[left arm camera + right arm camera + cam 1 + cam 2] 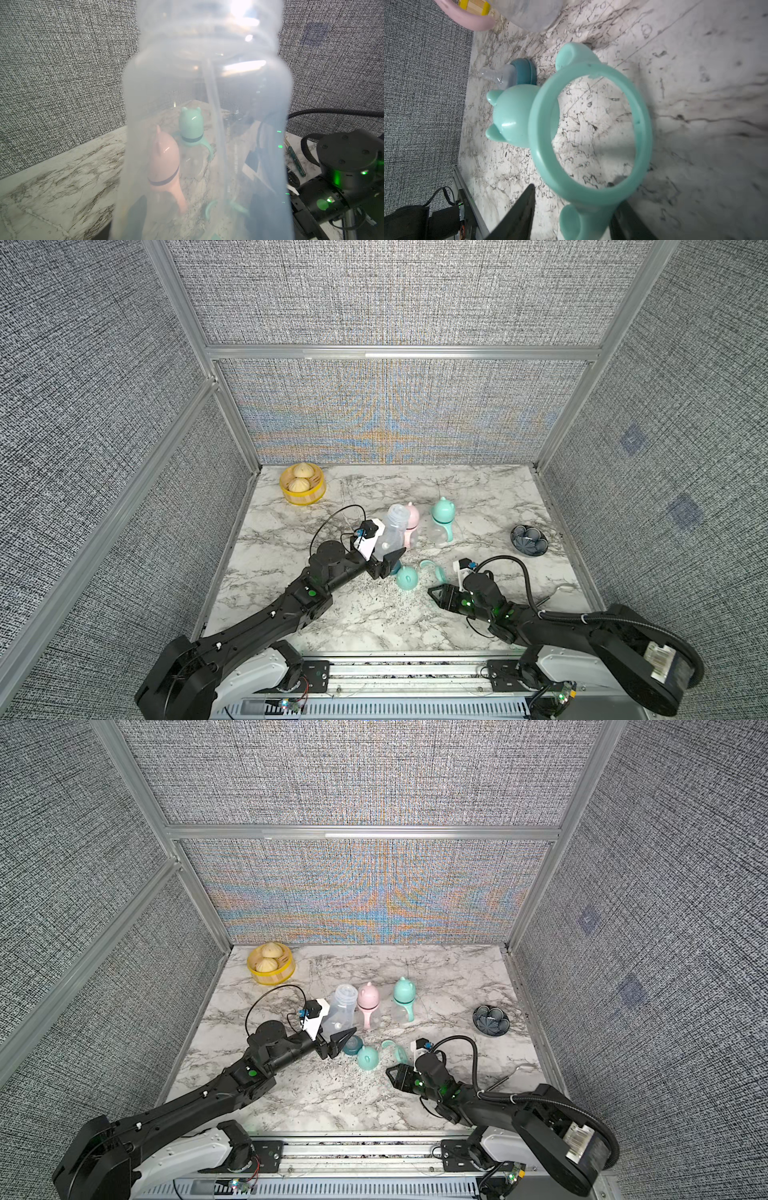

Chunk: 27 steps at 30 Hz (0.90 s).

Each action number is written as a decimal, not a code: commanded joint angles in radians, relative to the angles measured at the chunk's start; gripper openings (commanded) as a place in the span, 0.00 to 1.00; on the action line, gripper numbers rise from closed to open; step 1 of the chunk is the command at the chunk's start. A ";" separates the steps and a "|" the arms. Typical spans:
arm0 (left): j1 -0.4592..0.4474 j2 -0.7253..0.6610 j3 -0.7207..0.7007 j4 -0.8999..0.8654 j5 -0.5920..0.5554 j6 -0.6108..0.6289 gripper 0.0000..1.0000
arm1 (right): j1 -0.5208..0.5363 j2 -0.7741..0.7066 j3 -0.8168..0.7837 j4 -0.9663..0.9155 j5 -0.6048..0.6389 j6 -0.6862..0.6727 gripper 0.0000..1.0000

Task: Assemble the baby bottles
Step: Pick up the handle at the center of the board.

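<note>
Gripping the clear plastic bottle [392, 529] with my left hand [388, 558], guys; right hand [435, 593] sits partly open around the mint looped handle [539, 128].

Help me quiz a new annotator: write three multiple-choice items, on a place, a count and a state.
1. The yellow basket is at: A far left corner; B far right corner; C near edge.
2. Standing capped bottles: A one; B two; C three.
3. The left gripper is: A open, empty; B shut on the clear bottle; C shut on a loose cap.
Answers: A, it lies farthest back and left; B, the pink-capped bottle and mint-capped bottle; B, its jaws clamp the bottle's lower end.
</note>
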 commanded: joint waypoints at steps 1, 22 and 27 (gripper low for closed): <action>0.002 -0.009 0.007 0.011 0.014 0.008 0.06 | -0.001 0.059 -0.001 0.006 -0.032 0.039 0.54; 0.001 -0.019 0.009 -0.007 0.032 0.018 0.06 | -0.001 -0.043 0.011 -0.113 0.056 -0.042 0.23; 0.001 -0.015 0.009 -0.002 0.041 0.015 0.06 | -0.001 -0.127 0.045 -0.246 0.086 -0.091 0.20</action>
